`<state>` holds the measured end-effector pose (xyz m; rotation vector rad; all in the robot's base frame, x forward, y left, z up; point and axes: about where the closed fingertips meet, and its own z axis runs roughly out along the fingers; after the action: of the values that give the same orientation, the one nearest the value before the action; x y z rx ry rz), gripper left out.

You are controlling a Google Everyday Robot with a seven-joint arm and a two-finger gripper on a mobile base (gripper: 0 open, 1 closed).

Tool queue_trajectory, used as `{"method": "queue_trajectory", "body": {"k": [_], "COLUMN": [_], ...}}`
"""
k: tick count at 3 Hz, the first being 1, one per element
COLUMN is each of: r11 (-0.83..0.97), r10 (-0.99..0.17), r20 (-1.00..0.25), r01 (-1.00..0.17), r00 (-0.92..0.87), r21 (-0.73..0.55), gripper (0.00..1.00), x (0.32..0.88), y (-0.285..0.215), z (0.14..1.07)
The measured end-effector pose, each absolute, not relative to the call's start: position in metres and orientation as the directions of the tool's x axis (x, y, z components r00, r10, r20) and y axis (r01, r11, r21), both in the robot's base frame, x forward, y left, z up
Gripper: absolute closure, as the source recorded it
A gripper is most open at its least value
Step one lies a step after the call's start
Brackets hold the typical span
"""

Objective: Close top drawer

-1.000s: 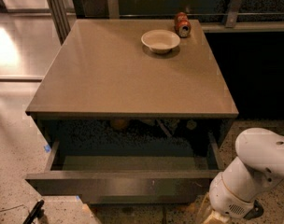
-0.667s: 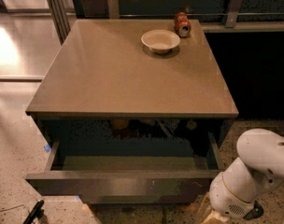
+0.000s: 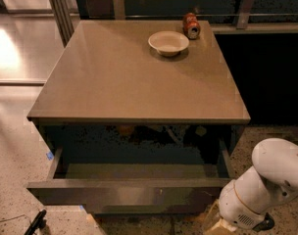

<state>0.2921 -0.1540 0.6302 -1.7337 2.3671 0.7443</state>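
Note:
The top drawer (image 3: pixel 129 194) of the grey-brown cabinet (image 3: pixel 129 82) stands pulled far out toward me, its shallow inside (image 3: pixel 139 171) showing nothing in it. Its plain dark-grey front is the nearest part. My white arm (image 3: pixel 266 185) sits at the bottom right, just past the drawer's right front corner and apart from it. A slim black thing shows at the bottom left edge, low and in front of the drawer's left corner, not touching it.
A cream bowl (image 3: pixel 168 43) and a red can (image 3: pixel 191 25) lying on its side sit at the back right of the cabinet top. Metal railings run behind. A shiny floor (image 3: pixel 16 53) lies to the left, and speckled floor lies in front.

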Motion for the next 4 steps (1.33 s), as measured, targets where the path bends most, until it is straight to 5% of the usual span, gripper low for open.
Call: {"method": "queue_trajectory", "body": {"k": [4], "r11": [0.303], "r10": [-0.811], "r20": [-0.457], "r01": [-0.931], "r00": [-0.364], "r21": [0.204], "gripper": [0.97], "x": [0.331], "y": [-0.126], "z": [0.644]}}
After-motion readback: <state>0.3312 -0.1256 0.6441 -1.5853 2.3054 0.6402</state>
